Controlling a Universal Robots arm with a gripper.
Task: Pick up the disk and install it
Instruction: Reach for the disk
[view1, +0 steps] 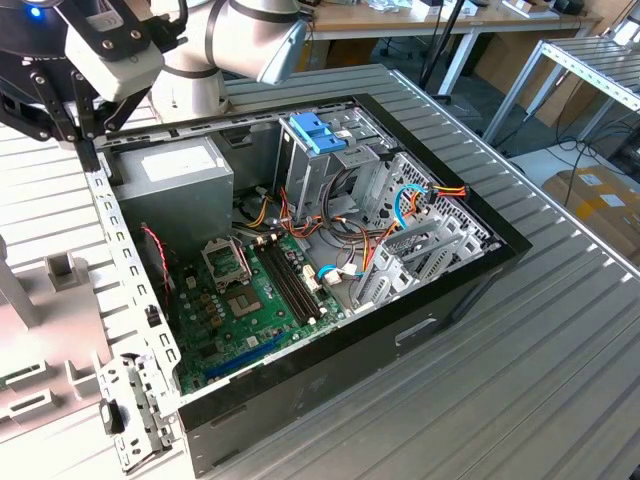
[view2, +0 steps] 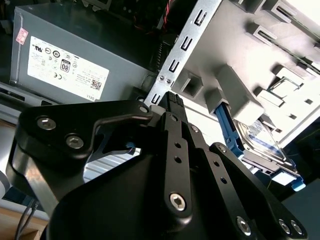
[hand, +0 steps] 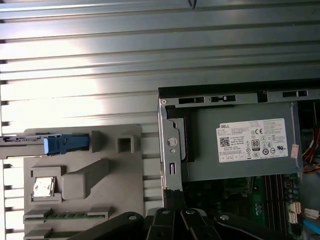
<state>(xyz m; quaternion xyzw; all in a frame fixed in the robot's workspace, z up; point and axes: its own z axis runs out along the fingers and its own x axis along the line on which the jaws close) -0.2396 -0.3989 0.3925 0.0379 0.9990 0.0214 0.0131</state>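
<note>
Currently, one disk (view2: 262, 142) is counted, stood on edge in one grey holder (hand: 127, 175) beside one open computer case (view1: 430, 320). One gripper (view2: 172, 100) is seen, fingers together, nothing held, just beside the case's metal rail (view2: 186, 47) and apart from the disk.

Open case (view1: 400, 345) on slatted table (view1: 560, 380); inside, power supply (view1: 185, 175), motherboard (view1: 240, 310), cage (view1: 300, 178) topped by blue bracket (view1: 318, 130), cables (view1: 420, 195). Just beside case, grey fixture (hand: 130, 175).

Blue-framed disk (view2: 261, 136) edge-up in grey fixture (view2: 280, 60)
</note>
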